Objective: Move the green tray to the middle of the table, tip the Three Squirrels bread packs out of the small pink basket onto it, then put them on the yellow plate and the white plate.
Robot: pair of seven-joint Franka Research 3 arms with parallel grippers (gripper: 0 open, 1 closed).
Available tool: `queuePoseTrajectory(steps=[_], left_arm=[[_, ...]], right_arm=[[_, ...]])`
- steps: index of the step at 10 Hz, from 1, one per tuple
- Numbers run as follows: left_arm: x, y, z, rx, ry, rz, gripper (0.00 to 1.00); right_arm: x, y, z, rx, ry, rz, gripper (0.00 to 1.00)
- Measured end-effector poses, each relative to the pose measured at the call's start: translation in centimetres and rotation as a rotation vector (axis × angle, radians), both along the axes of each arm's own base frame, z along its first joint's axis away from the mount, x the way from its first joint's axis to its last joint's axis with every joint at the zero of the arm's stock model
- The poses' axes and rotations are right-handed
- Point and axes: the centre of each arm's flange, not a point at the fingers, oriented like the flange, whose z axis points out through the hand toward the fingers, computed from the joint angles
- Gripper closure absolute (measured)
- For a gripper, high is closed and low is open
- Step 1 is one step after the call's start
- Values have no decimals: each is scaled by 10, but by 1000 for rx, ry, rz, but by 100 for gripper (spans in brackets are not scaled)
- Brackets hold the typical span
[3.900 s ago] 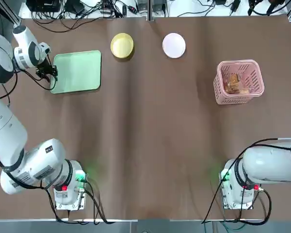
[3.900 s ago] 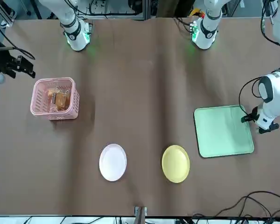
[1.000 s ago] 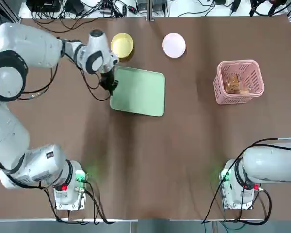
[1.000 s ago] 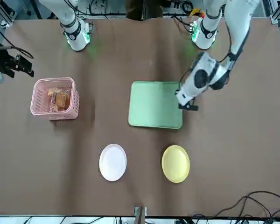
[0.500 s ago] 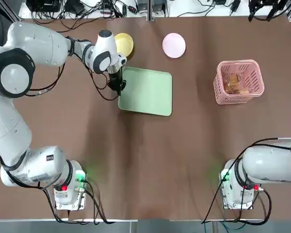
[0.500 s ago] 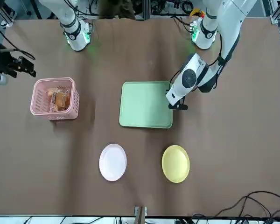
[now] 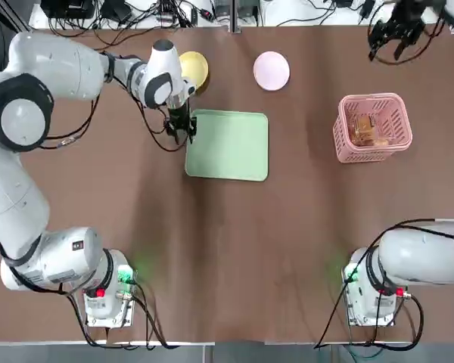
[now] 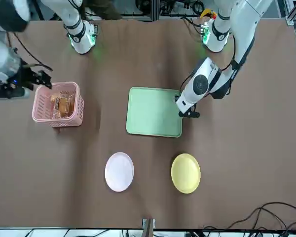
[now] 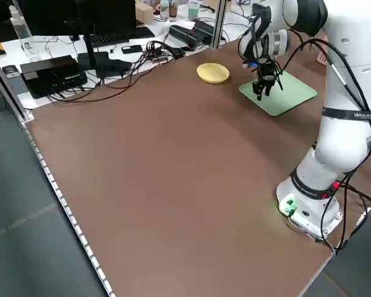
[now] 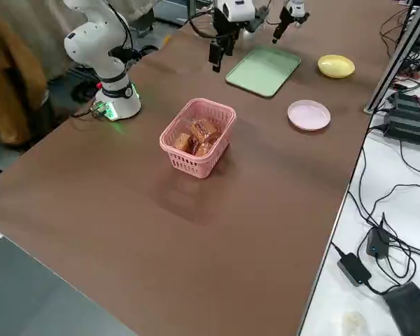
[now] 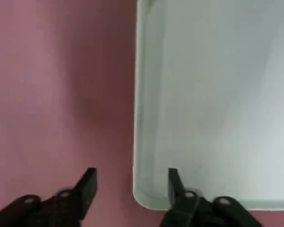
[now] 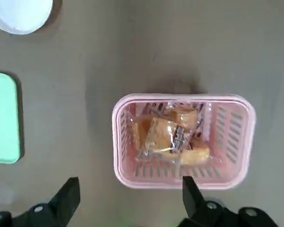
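The left gripper [image 11: 132, 182] was wide, holding nothing, one finger over the green tray [image 11: 217, 104], now mid-table. The right gripper [image 12: 132, 187] was wide and empty, beside the pink basket [image 12: 184, 183]. The bread packs [image 12: 173, 135] still needed tipping, then plating.

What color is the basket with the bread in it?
The basket is pink. It shows best in the right wrist view.
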Motion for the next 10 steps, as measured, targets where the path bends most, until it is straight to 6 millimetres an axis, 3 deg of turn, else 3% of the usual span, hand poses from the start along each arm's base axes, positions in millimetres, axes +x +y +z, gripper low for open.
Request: queuePoseTrajectory(steps=[1,2,4,5,7,8,10], left_arm=[[29,23,22,31,12,40,10],[64,58,55,43,10,77,0],[117,127,127,46,-6,140,0],[129,149,156,49,-6,151,0],[142,195,198,40,-19,138,0],[145,220,212,38,-35,146,0],[145,248,235,45,-75,161,0]], right_arm=[[-5,6,-25,-1,-6,12,4],[-10,10,-48,-2,-15,19,5],[-19,17,-84,-3,-27,34,6],[-23,18,-98,-3,-39,36,6],[-30,17,-121,-3,-52,35,6],[-30,17,-131,-2,-48,34,6],[-30,18,-158,-1,-27,36,6]])
